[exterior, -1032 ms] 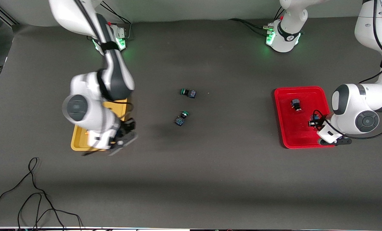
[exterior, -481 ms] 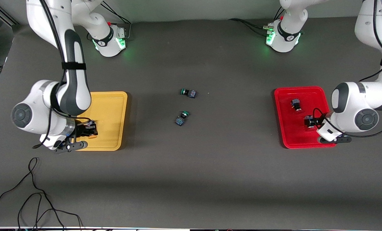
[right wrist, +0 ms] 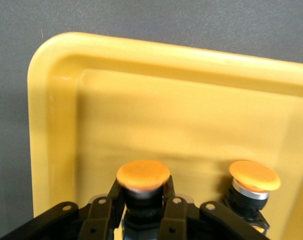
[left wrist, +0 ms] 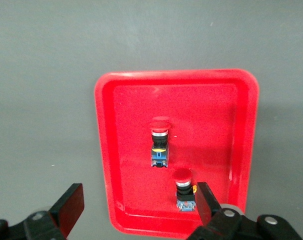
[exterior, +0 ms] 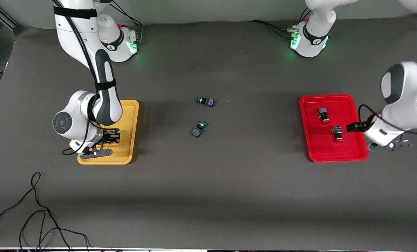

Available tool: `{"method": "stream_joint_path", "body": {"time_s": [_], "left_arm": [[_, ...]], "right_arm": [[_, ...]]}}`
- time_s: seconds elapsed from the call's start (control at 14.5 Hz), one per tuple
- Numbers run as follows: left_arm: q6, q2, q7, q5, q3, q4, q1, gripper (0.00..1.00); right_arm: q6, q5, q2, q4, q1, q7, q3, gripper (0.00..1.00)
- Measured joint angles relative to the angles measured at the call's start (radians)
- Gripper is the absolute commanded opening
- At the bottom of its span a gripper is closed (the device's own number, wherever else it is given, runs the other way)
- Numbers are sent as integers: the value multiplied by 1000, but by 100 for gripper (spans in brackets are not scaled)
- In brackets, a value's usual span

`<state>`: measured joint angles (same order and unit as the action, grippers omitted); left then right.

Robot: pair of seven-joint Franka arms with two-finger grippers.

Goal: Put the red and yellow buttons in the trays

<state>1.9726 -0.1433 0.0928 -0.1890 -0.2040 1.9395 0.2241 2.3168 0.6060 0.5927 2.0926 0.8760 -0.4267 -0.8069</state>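
Right fingers (right wrist: 141,212) grip yellow button (right wrist: 143,176) in yellow tray (right wrist: 56,115).

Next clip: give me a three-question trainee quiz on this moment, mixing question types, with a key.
1. True or false: the left gripper is shut on a red-capped push-button switch.
2. How many red-capped push-button switches lie in the shallow bright red plastic tray?
3. The right gripper, over the shallow mustard yellow plastic tray, grips: A) a green-capped switch B) an orange-yellow-capped push-button switch C) nothing

Key: 1. False; its fingers are spread, holding nothing. 2. Two. 3. B; a second orange-yellow-capped switch sits in that tray.
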Motion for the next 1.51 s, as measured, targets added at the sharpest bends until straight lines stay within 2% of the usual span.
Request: {"method": "stream_joint_path", "body": {"time_s": [0.34,0.55,0.76,0.83,1.03,1.1,1.24,1.38,1.44,1.51], "left_arm": [[-25,108,-122,71,-1,-12,-7,100],[-171,111,-137,73,-1,-113,-9,100],[-272,125,-135,79,3,-190,-36,100],[-279,145,-132,83,21,-188,-62,100],[-274,227,-116,88,177,-128,-215,100],[-272,248,-116,89,201,-112,-230,100],[-272,264,-115,90,183,-106,-207,100],[-272,266,-108,91,102,-106,-139,100],[-272,266,-103,91,79,-106,-123,100],[-272,266,-99,91,67,-106,-117,100]], "right_arm": [[-77,6,-25,-72,2,30,-31,100],[-231,-2,-76,-173,10,63,-104,100],[-369,-100,-132,-288,8,142,-143,100],[-412,-145,-150,-331,9,182,-143,100],[-528,-219,-184,-437,13,250,-143,100],[-559,-234,-190,-465,13,260,-145,100],[-600,-266,-203,-505,13,272,-155,100],[-612,-325,-243,-519,2,276,-153,100],[-614,-361,-273,-520,-22,277,-129,100],[-618,-395,-309,-519,-72,278,-78,100]]}}
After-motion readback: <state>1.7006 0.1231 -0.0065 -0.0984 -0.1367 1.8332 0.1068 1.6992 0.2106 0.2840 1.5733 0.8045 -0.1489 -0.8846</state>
